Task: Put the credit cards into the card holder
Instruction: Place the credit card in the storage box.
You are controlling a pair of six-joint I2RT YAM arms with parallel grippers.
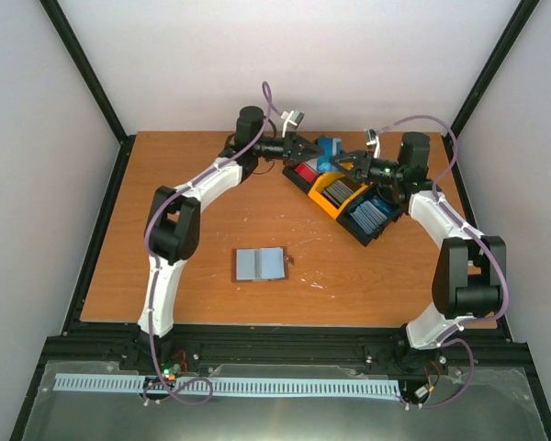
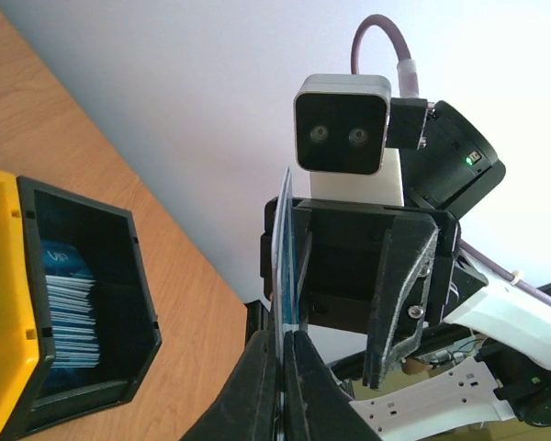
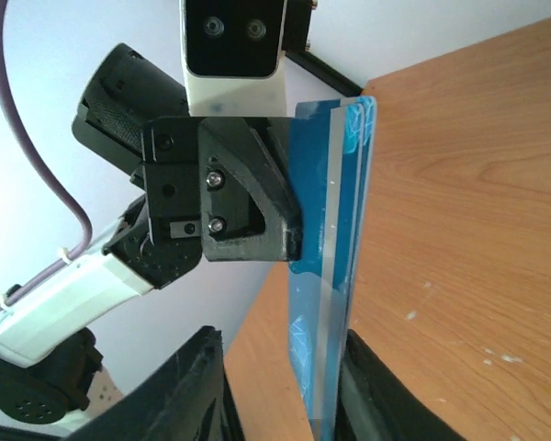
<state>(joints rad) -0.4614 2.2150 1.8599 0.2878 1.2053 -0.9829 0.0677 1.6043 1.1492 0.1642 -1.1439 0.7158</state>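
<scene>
Step in hand: one blue card [image 3: 335, 211] looks to be passing between the two claws. Which claw is giving and which is taking cannot be told.
Left claw [image 2: 282, 349]: fingers pinched together on the card's edge.
Right claw [image 3: 285, 349]: fingers part-way apart and straddling the same card. One finger is just beside its face, and the other stands off with a clear gap.
Card's place: in the air over the far middle of the bench [image 1: 193, 276], standing on edge, above the tray's far end.
Wallet [image 1: 259, 264]: lying open and flat, inside face up, mid-bench toward the near edge, well apart from both claws.
Doing it well: the receiving claw should probably close square on the card's flat faces before the other lets go. A skewed pinch could let the slick card twist or drop. Leaving a long edge free would likely help with sliding it into the wallet.
Materials and shapes: the card is thin, stiff, glossy plastic, a rectangle with a pale stripe. The wallet is brown outside and pale blue-grey inside. The tray is black and yellow with three compartments of stacked cards. The bench is smooth orange-brown wood grain.
</scene>
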